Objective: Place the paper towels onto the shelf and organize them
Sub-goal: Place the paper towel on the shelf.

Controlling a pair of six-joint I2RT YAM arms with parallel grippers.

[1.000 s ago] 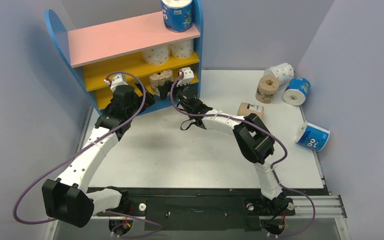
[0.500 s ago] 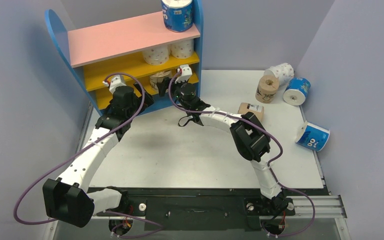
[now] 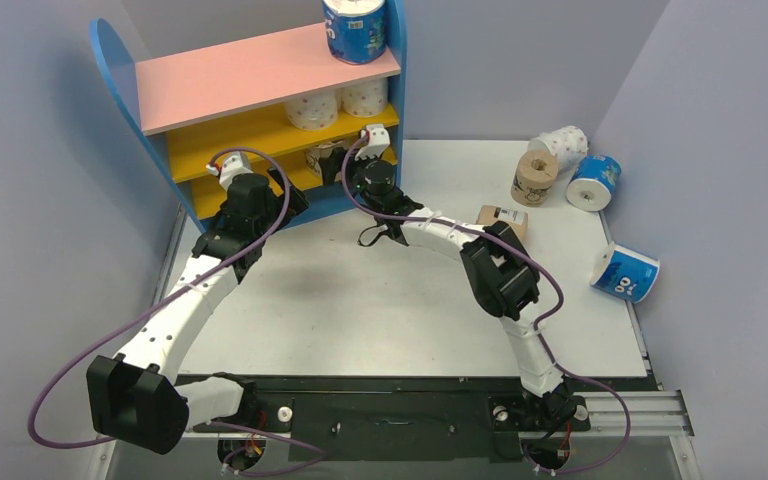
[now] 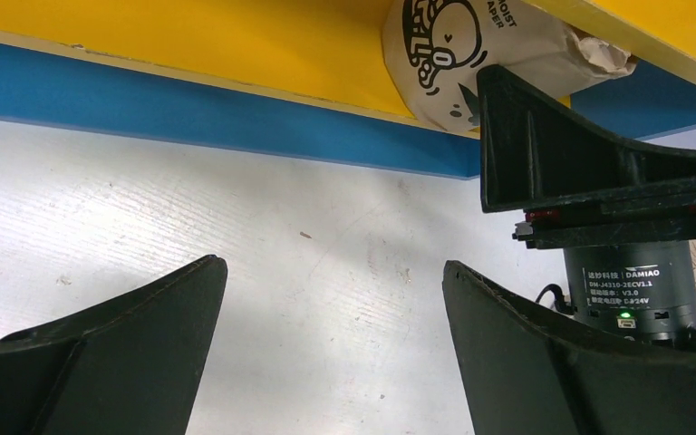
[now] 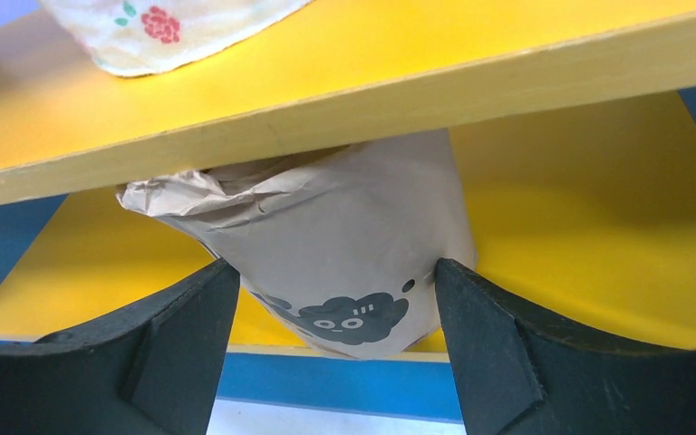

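Note:
The shelf (image 3: pixel 260 75) stands at the back left. A blue-and-white roll (image 3: pixel 355 28) sits on its pink top, and two white dotted rolls (image 3: pixel 312 110) sit on the upper yellow board. My right gripper (image 3: pixel 345 160) is shut on a tan cartoon-print roll (image 5: pixel 353 236). It holds the roll tilted over the lower yellow board (image 5: pixel 580 227), under the upper board. In the right wrist view the gripper (image 5: pixel 333 265) has a finger on each side of the roll. My left gripper (image 4: pixel 335 263) is open and empty over the table by the shelf's blue base (image 4: pixel 190 113).
Loose rolls lie at the right of the table: a tan one (image 3: pixel 533 178), a white dotted one (image 3: pixel 563 147), two blue ones (image 3: pixel 594 181) (image 3: pixel 626 273), and a tan one (image 3: pixel 501 220) behind my right arm. The right gripper's body (image 4: pixel 598 181) is close to my left gripper.
My right gripper has moved forward a little toward the shelf, carrying the tan roll in over the lower yellow board. The left arm has barely moved.

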